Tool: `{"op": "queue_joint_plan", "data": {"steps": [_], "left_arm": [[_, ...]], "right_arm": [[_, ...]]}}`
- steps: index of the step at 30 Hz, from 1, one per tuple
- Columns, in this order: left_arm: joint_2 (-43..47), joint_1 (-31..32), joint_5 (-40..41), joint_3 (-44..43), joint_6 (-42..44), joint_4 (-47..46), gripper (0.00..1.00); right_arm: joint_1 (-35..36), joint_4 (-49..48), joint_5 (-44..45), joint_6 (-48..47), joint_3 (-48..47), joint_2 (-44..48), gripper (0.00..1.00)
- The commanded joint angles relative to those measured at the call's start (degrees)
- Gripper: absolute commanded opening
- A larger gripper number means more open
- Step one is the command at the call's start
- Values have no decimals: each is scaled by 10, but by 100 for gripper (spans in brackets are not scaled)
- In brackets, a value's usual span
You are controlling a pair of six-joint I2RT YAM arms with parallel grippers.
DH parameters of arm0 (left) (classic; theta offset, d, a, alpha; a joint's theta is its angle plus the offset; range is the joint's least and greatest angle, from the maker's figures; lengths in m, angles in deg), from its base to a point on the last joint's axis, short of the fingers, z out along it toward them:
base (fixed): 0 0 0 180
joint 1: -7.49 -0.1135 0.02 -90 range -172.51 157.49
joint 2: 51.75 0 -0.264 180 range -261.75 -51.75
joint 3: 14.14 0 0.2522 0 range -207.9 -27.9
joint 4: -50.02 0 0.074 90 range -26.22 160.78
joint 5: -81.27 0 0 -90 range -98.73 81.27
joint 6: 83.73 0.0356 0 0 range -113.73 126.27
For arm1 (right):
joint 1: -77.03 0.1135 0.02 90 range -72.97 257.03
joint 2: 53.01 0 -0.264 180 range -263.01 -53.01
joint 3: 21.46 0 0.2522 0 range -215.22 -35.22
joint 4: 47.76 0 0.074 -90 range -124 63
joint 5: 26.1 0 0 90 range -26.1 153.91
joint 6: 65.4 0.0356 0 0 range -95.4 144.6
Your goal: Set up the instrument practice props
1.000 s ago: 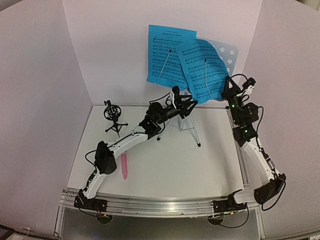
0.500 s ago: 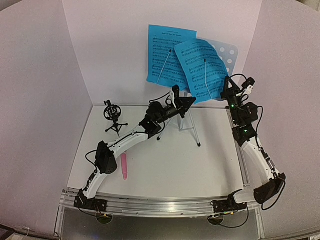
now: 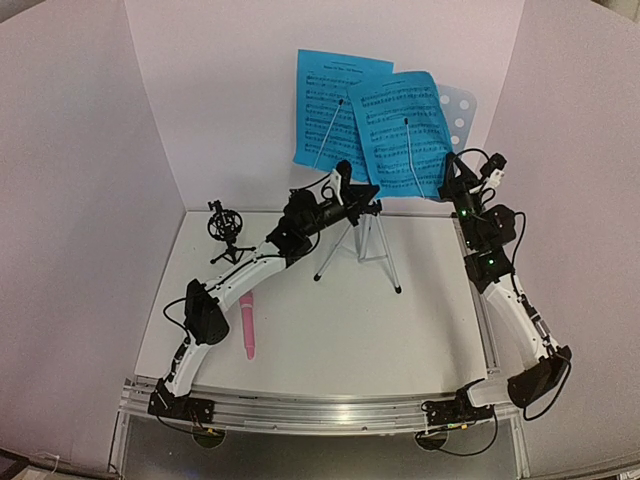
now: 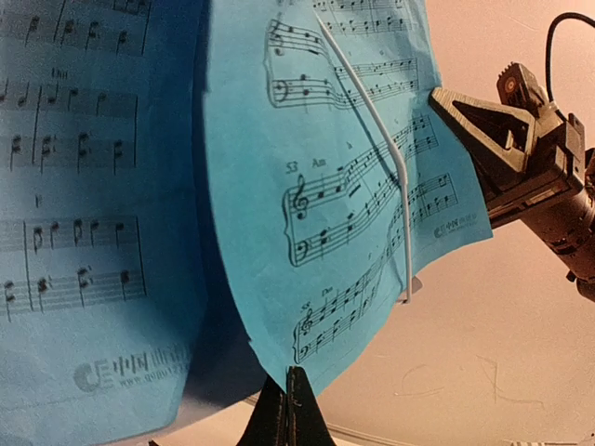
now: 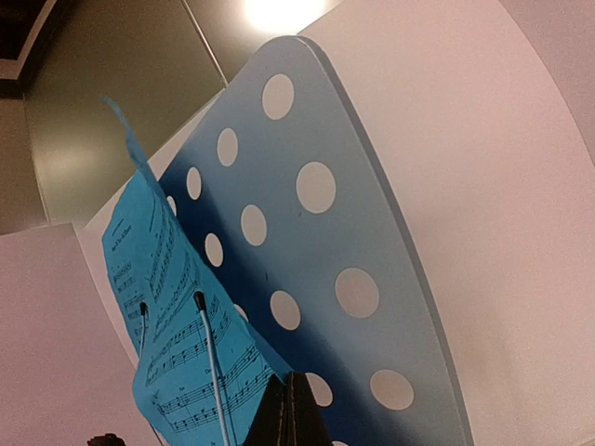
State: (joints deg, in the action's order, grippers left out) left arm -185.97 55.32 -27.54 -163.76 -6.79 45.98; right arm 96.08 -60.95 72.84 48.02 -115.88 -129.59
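Edges overlap where the left page [image 3: 325, 110] meets the right page [image 3: 400, 130] on the music stand [image 3: 461, 104]. My right gripper [image 3: 447, 166] is clenched on the right page's outer edge; my left gripper [image 3: 361, 206], closed, sits under its lower edge. Bare table [image 3: 330, 315] lies before the tripod [image 3: 386, 262], the pink microphone [image 3: 246, 326] beside my left arm.
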Motion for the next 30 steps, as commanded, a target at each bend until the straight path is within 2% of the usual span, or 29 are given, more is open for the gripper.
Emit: {"op": "queue_joint_plan", "data": {"steps": [1, 8, 15, 22, 30], "left_arm": [[48, -8, 14, -52, 43, 40, 0], [55, -16, 10, -64, 70, 68, 0], [53, -19, 9, -72, 104, 95, 0], [42, -20, 11, -89, 117, 84, 0], [25, -23, 12, -122, 182, 49, 0]], "right_arm": [[1, -23, -16, -26, -11, 5, 0], [1, -25, -26, -39, -13, 1, 0], [1, -54, -12, -46, 28, 21, 0], [1, -55, -3, -54, 38, 32, 0], [1, -67, 15, -58, 44, 33, 0]]}}
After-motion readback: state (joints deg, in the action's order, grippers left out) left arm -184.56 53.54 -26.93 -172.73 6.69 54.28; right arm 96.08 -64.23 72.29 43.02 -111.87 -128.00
